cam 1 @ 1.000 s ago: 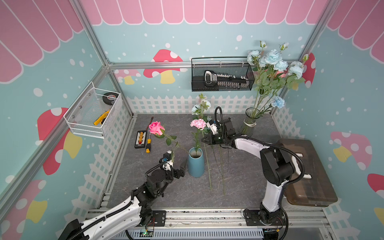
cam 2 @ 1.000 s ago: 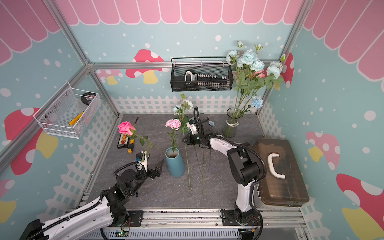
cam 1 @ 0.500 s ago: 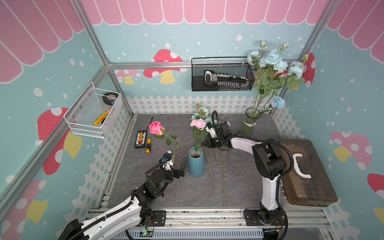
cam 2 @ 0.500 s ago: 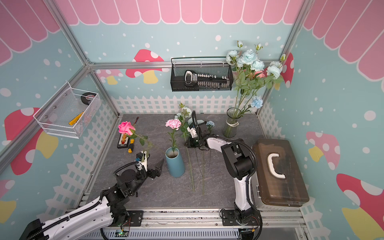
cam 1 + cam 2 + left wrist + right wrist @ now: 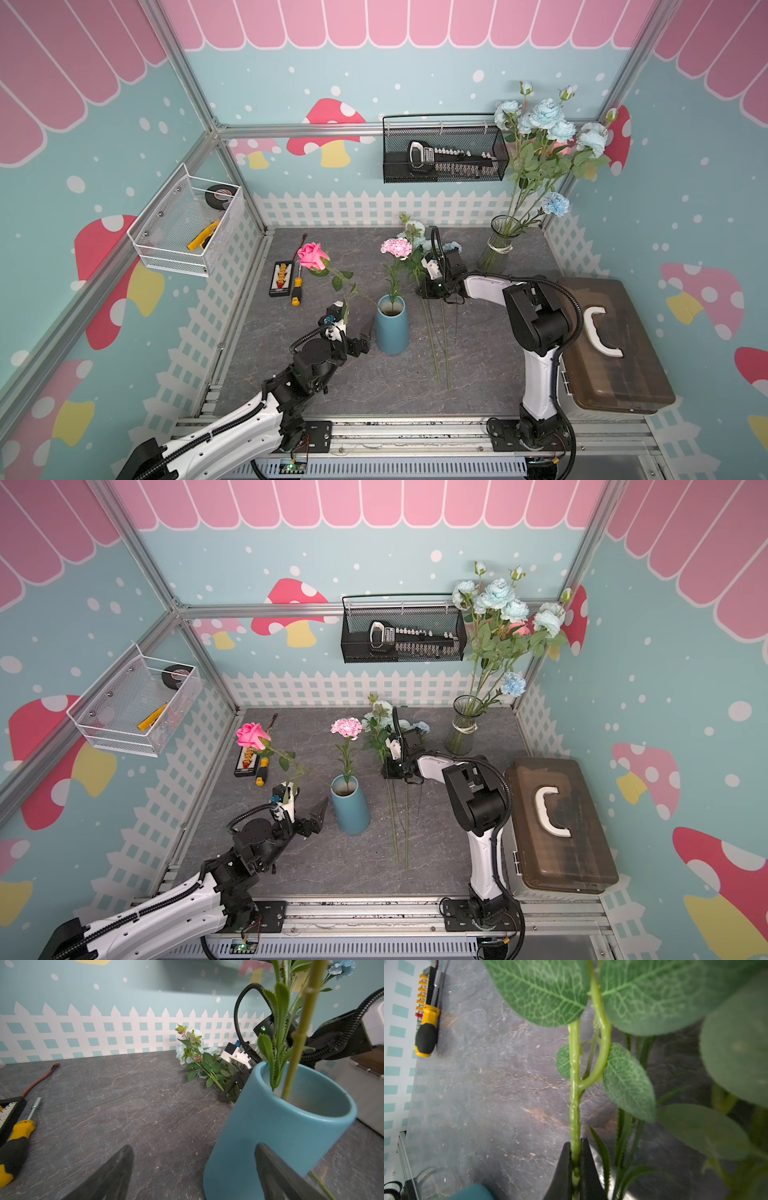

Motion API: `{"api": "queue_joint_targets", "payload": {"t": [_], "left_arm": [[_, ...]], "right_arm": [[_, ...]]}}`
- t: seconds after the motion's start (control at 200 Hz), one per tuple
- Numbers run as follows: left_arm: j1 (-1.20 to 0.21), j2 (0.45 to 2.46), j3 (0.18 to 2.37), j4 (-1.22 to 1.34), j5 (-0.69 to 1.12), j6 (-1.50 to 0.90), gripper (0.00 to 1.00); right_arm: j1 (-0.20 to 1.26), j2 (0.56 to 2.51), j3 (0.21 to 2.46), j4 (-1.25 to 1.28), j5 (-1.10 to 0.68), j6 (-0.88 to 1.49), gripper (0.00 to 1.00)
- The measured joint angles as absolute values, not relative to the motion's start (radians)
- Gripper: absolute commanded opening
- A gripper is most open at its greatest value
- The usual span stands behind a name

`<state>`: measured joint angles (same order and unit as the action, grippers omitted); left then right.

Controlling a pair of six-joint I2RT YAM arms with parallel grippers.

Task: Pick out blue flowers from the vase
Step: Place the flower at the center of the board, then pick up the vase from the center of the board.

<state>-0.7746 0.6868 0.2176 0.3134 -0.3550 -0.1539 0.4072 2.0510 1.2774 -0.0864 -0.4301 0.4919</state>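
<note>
The right gripper [image 5: 576,1145] sits low on the table [image 5: 324,386], its jaws pinched narrow on the green stem of a blue flower [image 5: 575,1105] lying just right of the blue vase [image 5: 392,332]. The stem's long axis runs front to back, blooms toward the white fence [image 5: 353,208]. The right arm [image 5: 536,316] reaches low and leftward from its base, while the left gripper [image 5: 355,318] gapes wide beside the vase, holding nothing

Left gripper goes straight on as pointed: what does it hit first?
Probably the blue vase, close ahead of the open left gripper and off-centre; depth is unclear.
</note>
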Motion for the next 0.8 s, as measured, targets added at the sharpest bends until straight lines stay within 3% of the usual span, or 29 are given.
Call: {"api": "queue_joint_targets", "payload": {"t": [0.105,0.305,0.605,0.675,0.8], "left_arm": [[-0.775,0.672,0.232,0.280,-0.358,-0.162,0.92],[-0.774,0.643,0.351,0.093,-0.353,-0.257,0.91],[-0.774,0.572,0.520,-0.166,-0.248,-0.406,0.84],[-0.773,0.598,0.571,-0.205,-0.226,-0.423,0.78],[-0.770,0.717,0.681,-0.269,-0.166,-0.454,0.79]], "right_arm": [[0.407,2.048,1.256,-0.059,-0.420,0.485,0.29],[0.408,1.931,1.106,0.051,-0.406,0.474,0.41],[0.408,1.638,0.901,0.260,-0.374,0.449,0.44],[0.408,1.614,0.887,0.284,-0.363,0.442,0.44],[0.408,1.612,0.884,0.300,-0.353,0.437,0.44]]}}
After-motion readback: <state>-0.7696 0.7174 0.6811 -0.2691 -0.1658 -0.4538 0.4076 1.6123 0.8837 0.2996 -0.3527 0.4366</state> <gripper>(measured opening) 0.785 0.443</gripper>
